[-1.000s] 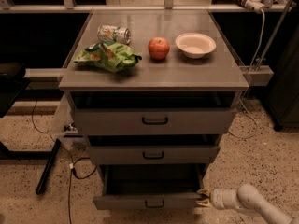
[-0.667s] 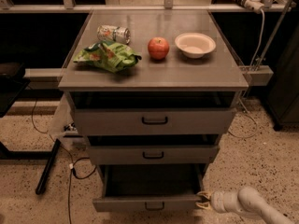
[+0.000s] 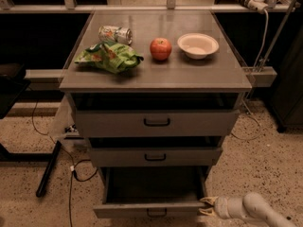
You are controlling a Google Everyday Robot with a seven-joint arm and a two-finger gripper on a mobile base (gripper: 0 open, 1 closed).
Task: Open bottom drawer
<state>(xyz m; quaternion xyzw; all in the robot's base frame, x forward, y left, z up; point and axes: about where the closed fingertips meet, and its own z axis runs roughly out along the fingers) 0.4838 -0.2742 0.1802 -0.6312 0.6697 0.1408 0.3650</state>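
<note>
The bottom drawer (image 3: 151, 209) of the grey cabinet is pulled well out, its dark inside showing. Its slim front panel has a small black bar handle (image 3: 156, 213) at the centre. My gripper (image 3: 206, 206) is at the drawer front's right end, coming in from the lower right on a white arm (image 3: 251, 208). Its fingertips sit against the right corner of the panel, away from the handle.
The middle drawer (image 3: 155, 157) and top drawer (image 3: 157, 122) stand slightly out. On the cabinet top (image 3: 156, 72) lie a green chip bag (image 3: 109, 56), a can (image 3: 115, 33), a red apple (image 3: 161, 48) and a white bowl (image 3: 198, 45). Cables (image 3: 75, 171) run on the floor at left.
The bottom drawer has come a little further out toward the camera. The gripper stayed at its right corner and moved slightly with it.
</note>
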